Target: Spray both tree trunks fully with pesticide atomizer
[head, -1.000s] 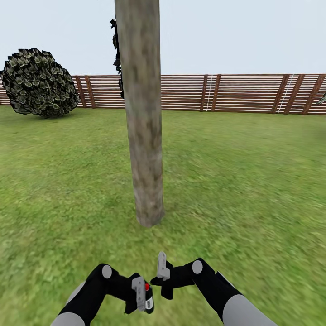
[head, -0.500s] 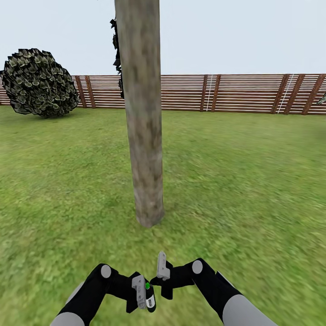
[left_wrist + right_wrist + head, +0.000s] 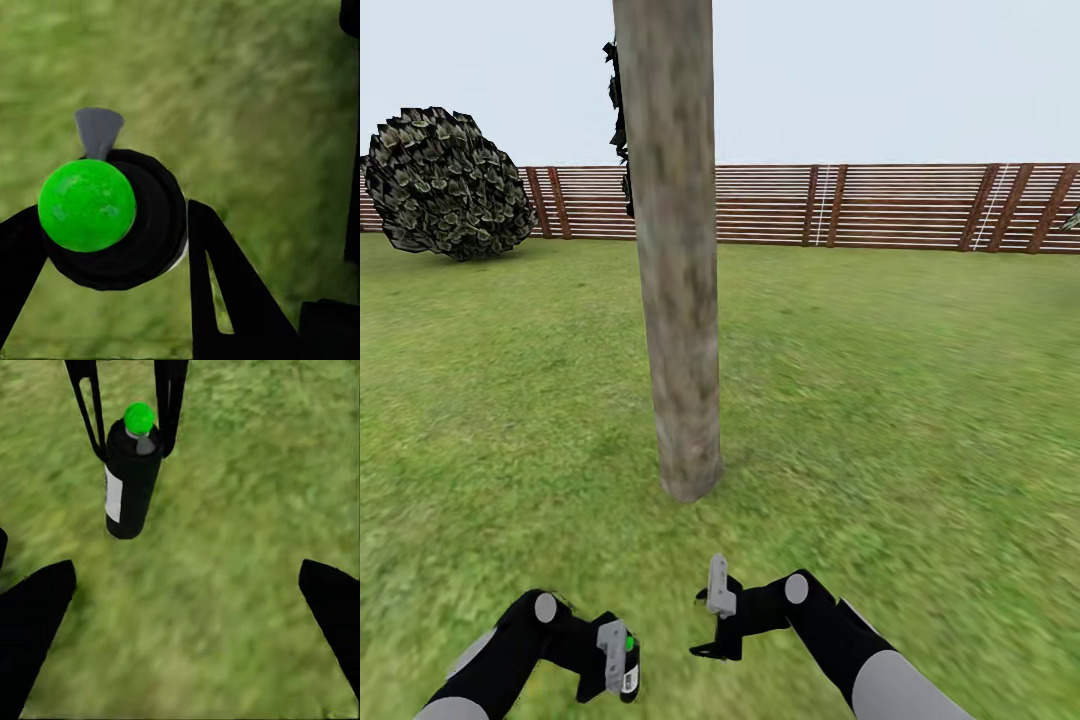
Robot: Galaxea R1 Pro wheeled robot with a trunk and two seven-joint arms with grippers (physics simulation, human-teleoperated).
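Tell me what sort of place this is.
A fenced garden, outdoors: green lawn underfoot, a brown slatted wooden fence along the back, a thick bare tree trunk ahead and a leafy shrub beside the fence.

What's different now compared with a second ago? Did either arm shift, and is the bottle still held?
The left gripper has swung out to the robot's left and slightly lower, carrying the pesticide atomizer with it, still clamped. The atomizer's top button went from red to green. The right gripper has opened but stays in place, and the tree trunk, fence and shrub look unchanged.
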